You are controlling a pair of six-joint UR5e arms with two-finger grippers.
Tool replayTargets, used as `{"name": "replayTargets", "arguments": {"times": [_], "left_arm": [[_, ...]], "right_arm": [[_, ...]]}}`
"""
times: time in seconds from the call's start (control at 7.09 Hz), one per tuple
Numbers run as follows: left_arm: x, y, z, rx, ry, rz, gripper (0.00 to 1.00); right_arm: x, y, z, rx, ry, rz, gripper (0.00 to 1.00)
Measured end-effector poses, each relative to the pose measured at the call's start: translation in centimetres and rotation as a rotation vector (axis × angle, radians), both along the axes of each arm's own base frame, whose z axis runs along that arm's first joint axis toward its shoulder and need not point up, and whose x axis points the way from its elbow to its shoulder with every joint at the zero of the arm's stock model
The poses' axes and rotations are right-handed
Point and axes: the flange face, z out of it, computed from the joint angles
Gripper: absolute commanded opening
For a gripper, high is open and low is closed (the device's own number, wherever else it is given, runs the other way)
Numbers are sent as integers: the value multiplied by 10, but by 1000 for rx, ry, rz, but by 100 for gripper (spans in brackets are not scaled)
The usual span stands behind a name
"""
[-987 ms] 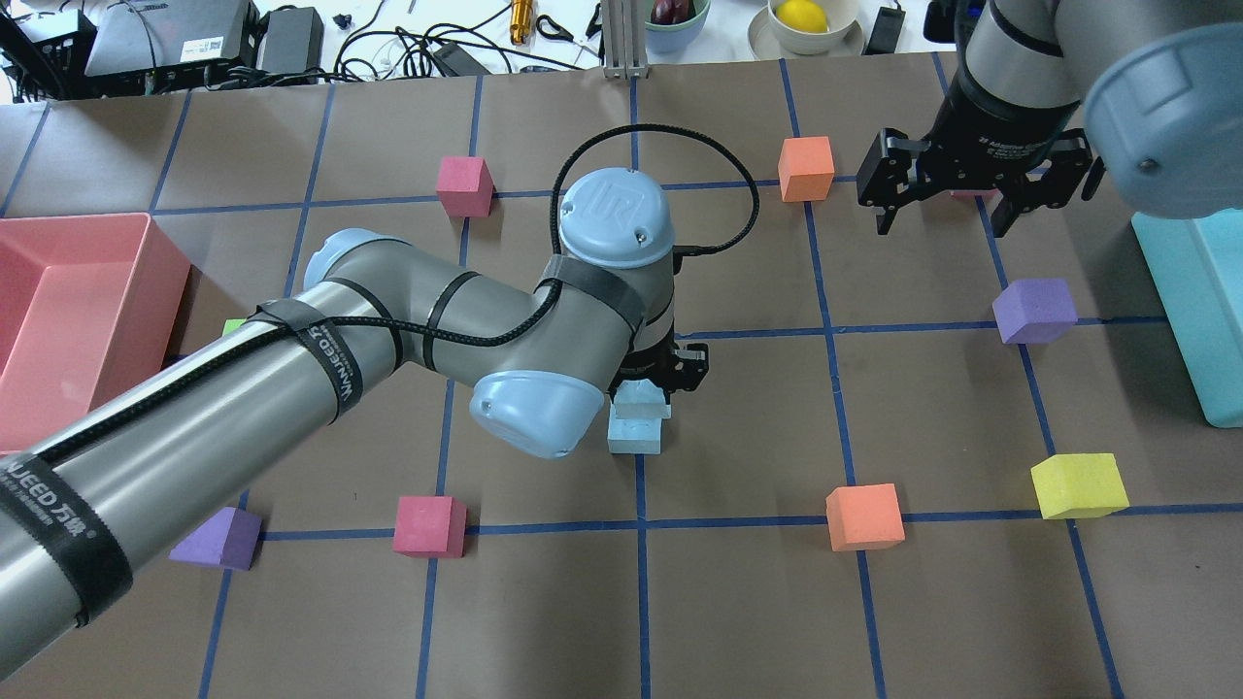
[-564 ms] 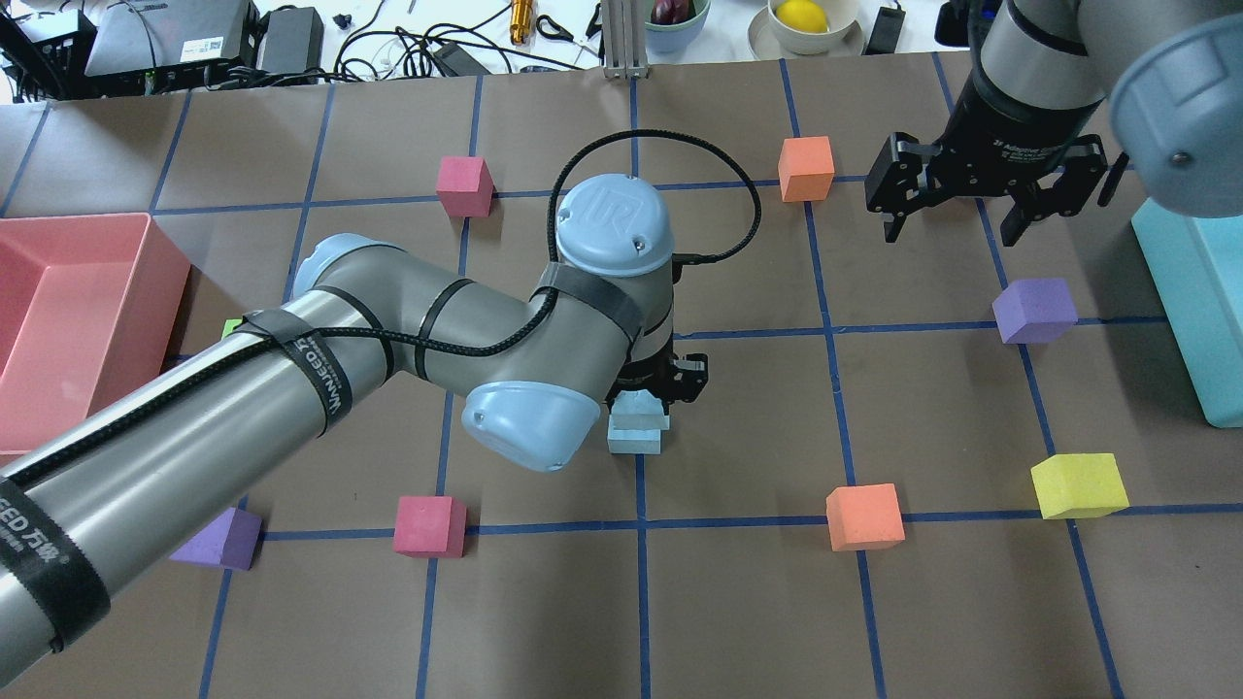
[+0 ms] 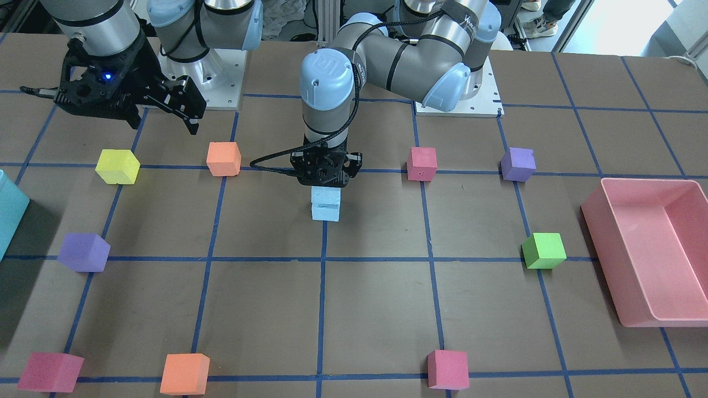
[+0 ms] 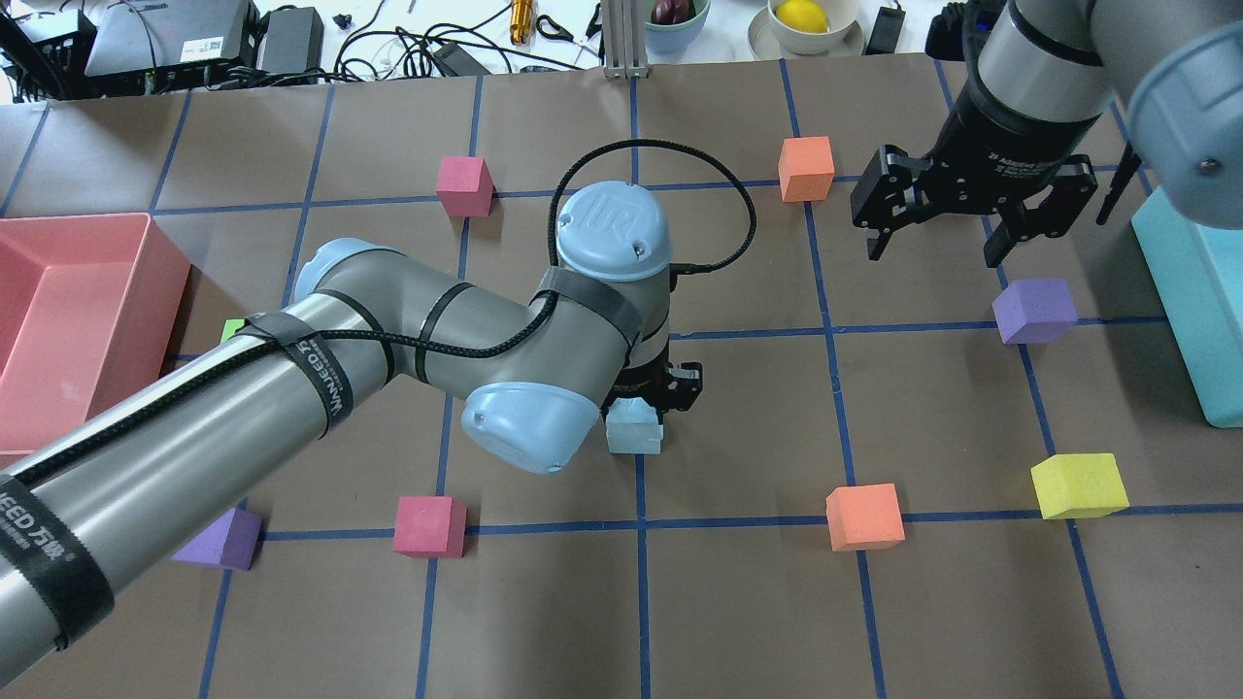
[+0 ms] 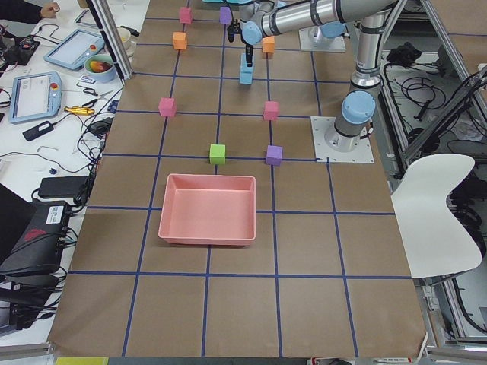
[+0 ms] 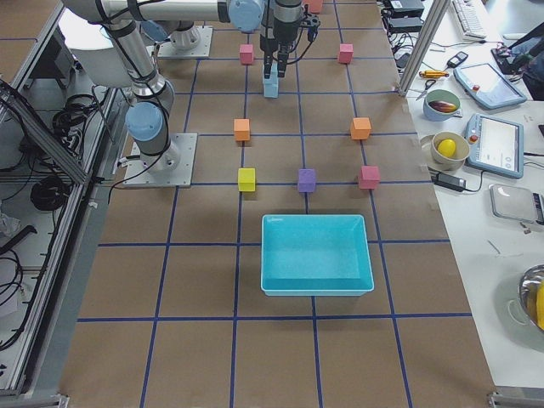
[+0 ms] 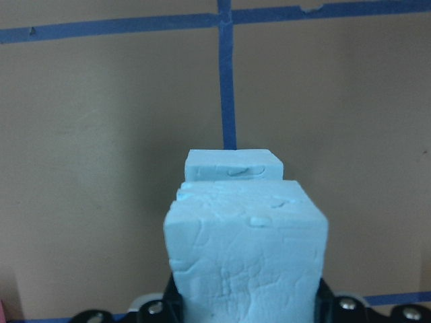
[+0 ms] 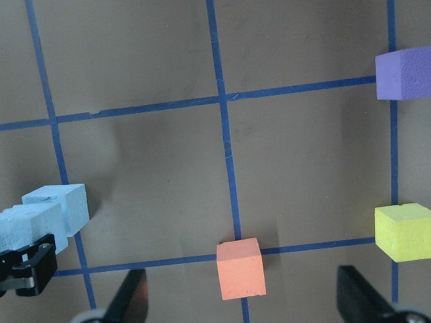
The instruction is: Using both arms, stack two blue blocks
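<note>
My left gripper (image 4: 649,390) is shut on a pale blue block (image 3: 326,195), which fills the bottom middle of the left wrist view (image 7: 246,259). It holds this block right on top of the second blue block (image 4: 634,440) at the table's middle. Only a thin seam shows between them in the front view, so I cannot tell if they touch. The lower block (image 7: 233,164) peeks out beyond the held one, slightly offset. Both blocks show at the left edge of the right wrist view (image 8: 64,202). My right gripper (image 4: 934,248) is open and empty, hovering at the far right.
Around the stack lie an orange cube (image 4: 864,516), a yellow cube (image 4: 1078,485), a purple cube (image 4: 1035,310), pink cubes (image 4: 429,525) (image 4: 464,184) and another orange cube (image 4: 806,168). A pink bin (image 4: 87,320) stands left, a teal bin (image 4: 1190,311) right.
My left gripper has shifted slightly with the held blue block over the lower blue block. The right gripper has shifted slightly and stays open.
</note>
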Motion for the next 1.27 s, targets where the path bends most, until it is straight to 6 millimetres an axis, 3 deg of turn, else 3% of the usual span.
{"name": "replayTargets", "arguments": {"times": [0.14,0.28,0.71,0.85,1.13,1.27], "left_arm": [[0,-1,-2,4,-2,2,50],[0,-1,-4,6,-3,4,79],[0,-1,-7,5,-7,10,100],[2,-5,5,-19,6,16,100],[26,-30,56,-72,32,65,100],[52,-48,89,-77,33,90,100]], "right_arm": [[1,2,1,-1,1,2,100],[1,2,2,-2,2,3,100],[-1,4,3,-5,21,5,100],[-1,4,3,-4,23,5,100],[-2,4,2,-3,24,10,100],[-2,4,2,-3,24,18,100]]}}
